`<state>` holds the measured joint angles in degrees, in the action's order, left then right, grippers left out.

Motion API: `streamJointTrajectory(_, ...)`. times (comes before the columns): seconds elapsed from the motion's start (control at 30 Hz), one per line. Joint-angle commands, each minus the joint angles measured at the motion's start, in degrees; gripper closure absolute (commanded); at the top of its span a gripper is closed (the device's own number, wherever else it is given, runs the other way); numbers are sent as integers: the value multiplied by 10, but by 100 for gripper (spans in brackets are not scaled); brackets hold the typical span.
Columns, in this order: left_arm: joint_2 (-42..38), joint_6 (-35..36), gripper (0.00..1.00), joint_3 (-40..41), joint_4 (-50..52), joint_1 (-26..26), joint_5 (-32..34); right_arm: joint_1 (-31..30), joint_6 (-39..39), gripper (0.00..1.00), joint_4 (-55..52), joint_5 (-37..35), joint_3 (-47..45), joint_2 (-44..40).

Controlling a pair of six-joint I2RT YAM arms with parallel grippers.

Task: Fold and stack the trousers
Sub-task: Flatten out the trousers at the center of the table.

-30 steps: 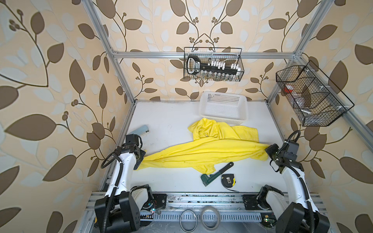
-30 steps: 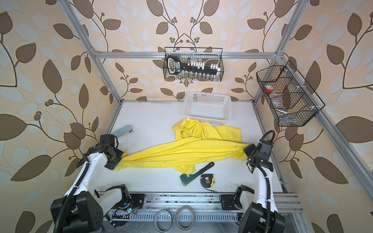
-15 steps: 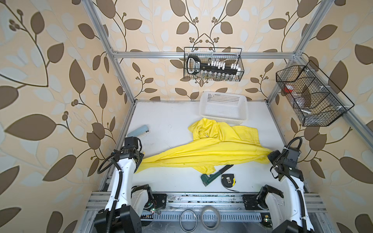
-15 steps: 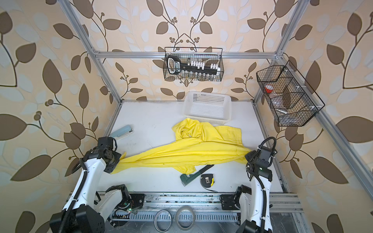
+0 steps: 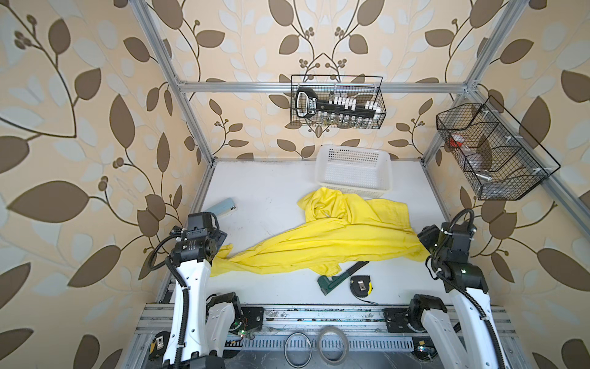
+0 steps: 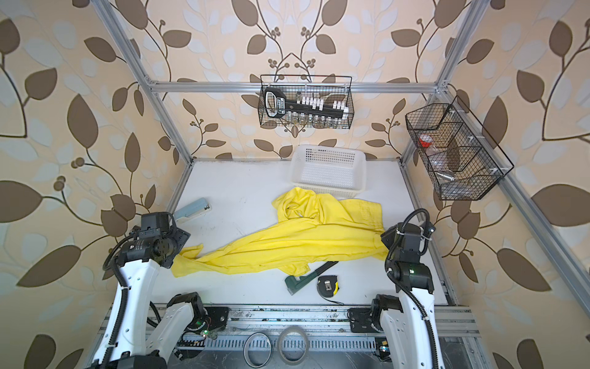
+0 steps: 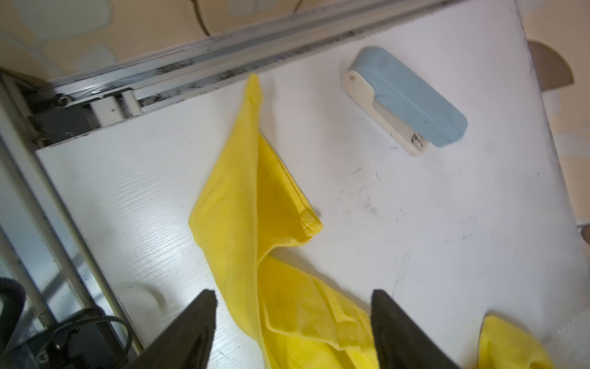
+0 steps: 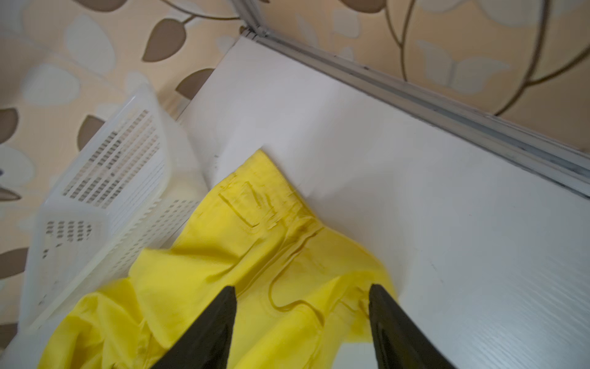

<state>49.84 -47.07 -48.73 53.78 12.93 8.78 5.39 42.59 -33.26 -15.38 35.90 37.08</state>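
Note:
The bright yellow trousers (image 5: pixel 319 242) (image 6: pixel 287 246) lie stretched across the white table, with one part bunched up against the basket. My left gripper (image 7: pixel 292 295) is open above the left leg end (image 7: pixel 242 204), and cloth lies flat on the table under the gap between its fingers. In both top views it sits at the trousers' left tip (image 5: pixel 220 239) (image 6: pixel 182 239). My right gripper (image 8: pixel 301 289) is open over the waistband end (image 8: pixel 255 255), at the trousers' right tip (image 5: pixel 426 238) (image 6: pixel 386 238). Neither holds the cloth.
A white perforated basket (image 5: pixel 352 172) stands at the back, touching the bunched cloth. A blue stapler (image 5: pixel 223 206) (image 7: pixel 405 99) lies near the left rail. A green wrench (image 5: pixel 338 276) and a tape measure (image 5: pixel 360 282) lie in front of the trousers. Wire baskets (image 5: pixel 336 102) (image 5: pixel 491 150) hang on the walls.
Both grippers have gone from shut on the trousers' ends to open, and the ends have dropped onto the table. Both wrists have risen.

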Motion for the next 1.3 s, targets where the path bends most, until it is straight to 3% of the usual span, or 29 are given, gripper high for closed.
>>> streamJointTrajectory(0.0, 50, 55, 18, -52, -34, -78, -38, -79, -44, 29, 31, -59, 41, 53)
streamJointTrajectory(0.1, 93, 57, 16, -80, -54, -176, -24, -124, -86, 24, 65, -41, 52, 107)
streamJointTrajectory(0.37, 246, 67, 12, -133, -148, -374, -34, -111, -149, 20, 152, 102, 28, 229)
streamJointTrajectory(0.6, 419, 78, 12, -220, -201, -468, -46, -70, -141, 21, 197, 137, -21, 280)
streamJointTrajectory(0.77, 514, 93, 14, -288, -201, -501, -29, -57, -123, 21, 211, 132, -63, 288)
streamJointTrajectory(0.97, 592, 101, 23, -330, -212, -503, -12, -60, -92, 22, 233, 122, -115, 295)
streamJointTrajectory(1.17, 644, 128, 43, -370, -197, -503, 28, -58, -33, 28, 221, 74, -154, 268)
streamJointTrajectory(1.27, 658, 143, 65, -388, -184, -503, 50, -55, -17, 29, 199, 50, -163, 243)
